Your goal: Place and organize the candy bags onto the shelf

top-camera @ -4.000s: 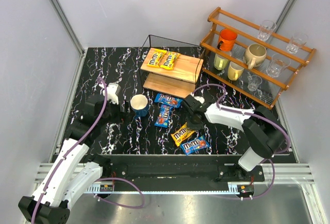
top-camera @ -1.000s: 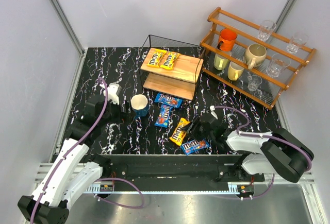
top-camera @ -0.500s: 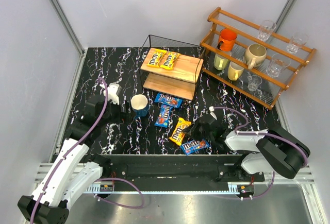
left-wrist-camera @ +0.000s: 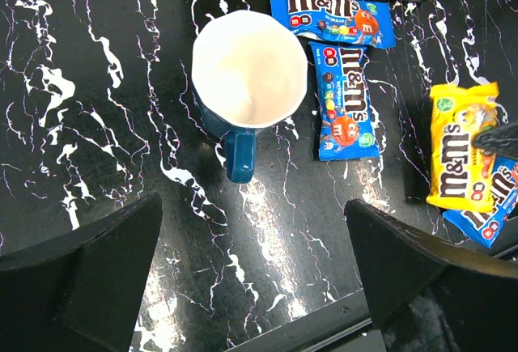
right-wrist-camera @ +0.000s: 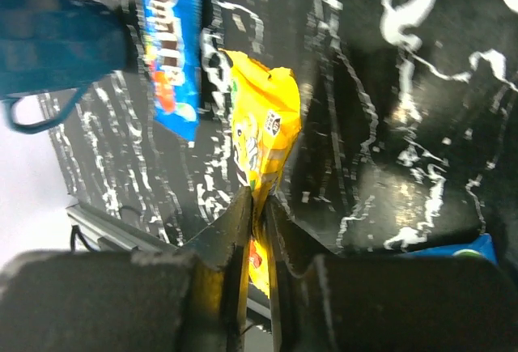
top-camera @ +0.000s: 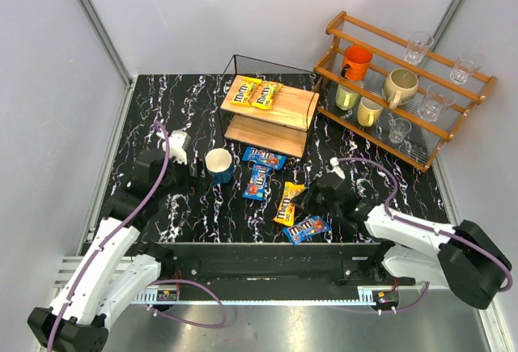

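My right gripper [top-camera: 307,199] is squeezed almost shut on the edge of one yellow candy bag [top-camera: 289,203], at the near side of the table [top-camera: 162,101]. I cannot tell if the bag is off the table. My left gripper [left-wrist-camera: 251,214] is wide open with nothing in it, just left of the blue mug [left-wrist-camera: 247,77]. Two yellow bags [top-camera: 256,92] lie on the top board of the shelf [top-camera: 295,108]. Two blue bags [top-camera: 261,170] lie just near of the shelf, and a third blue bag [top-camera: 306,227] lies nearest me.
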You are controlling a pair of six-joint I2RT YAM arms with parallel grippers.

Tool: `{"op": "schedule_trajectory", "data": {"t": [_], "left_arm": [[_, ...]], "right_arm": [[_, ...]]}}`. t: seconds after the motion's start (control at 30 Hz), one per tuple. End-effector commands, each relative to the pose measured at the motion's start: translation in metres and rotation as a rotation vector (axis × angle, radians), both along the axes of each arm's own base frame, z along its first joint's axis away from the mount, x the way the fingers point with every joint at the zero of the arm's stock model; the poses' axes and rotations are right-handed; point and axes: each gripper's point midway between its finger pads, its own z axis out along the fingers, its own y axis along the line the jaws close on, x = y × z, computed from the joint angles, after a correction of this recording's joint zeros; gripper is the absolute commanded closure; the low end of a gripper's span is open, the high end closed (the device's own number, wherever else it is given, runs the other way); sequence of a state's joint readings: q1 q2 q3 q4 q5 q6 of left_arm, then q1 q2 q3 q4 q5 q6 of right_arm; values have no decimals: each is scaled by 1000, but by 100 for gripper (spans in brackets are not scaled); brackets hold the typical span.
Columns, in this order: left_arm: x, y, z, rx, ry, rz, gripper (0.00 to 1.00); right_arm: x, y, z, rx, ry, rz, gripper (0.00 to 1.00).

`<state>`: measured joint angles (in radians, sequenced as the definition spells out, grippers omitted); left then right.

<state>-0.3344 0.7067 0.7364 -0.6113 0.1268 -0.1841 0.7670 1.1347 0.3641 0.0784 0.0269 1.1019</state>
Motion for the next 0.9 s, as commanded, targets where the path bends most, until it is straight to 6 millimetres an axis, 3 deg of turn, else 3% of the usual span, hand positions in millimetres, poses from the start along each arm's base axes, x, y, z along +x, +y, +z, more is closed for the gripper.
{"op": "schedule_trajectory", "data": {"t": [0.0, 0.07, 0.3, 0.4, 0.6, 0.63, 0.77, 0.8, 0.87], "left_arm": [[6, -1, 11, -12, -39, 12, 1], [5, -1, 10, -12, -39, 12, 1], [5, 0, 11, -12, -44, 15, 1], [5, -1, 11, -13, -43, 12, 1], [5, -1, 11, -12, -42, 13, 1], [5, -1, 12, -13, -45, 13, 1], [5, 0, 12, -13, -48, 14, 1], [5, 0, 12, -13, -50, 16, 1], [5, 0, 14, -15, -54, 16, 1]], "right_arm": [[16, 3, 49, -39, -146, 42, 84], [20, 5, 66, -38, -177, 50, 85], [28, 10, 92, -65, -238, 91, 97], [36, 12, 114, -94, -302, 114, 100], [67, 18, 193, -188, -476, 137, 100], [75, 21, 213, -196, -501, 130, 100], [106, 20, 251, -281, -559, 110, 100], [113, 19, 271, -279, -582, 92, 100], [135, 16, 270, -319, -566, 78, 100]]}}
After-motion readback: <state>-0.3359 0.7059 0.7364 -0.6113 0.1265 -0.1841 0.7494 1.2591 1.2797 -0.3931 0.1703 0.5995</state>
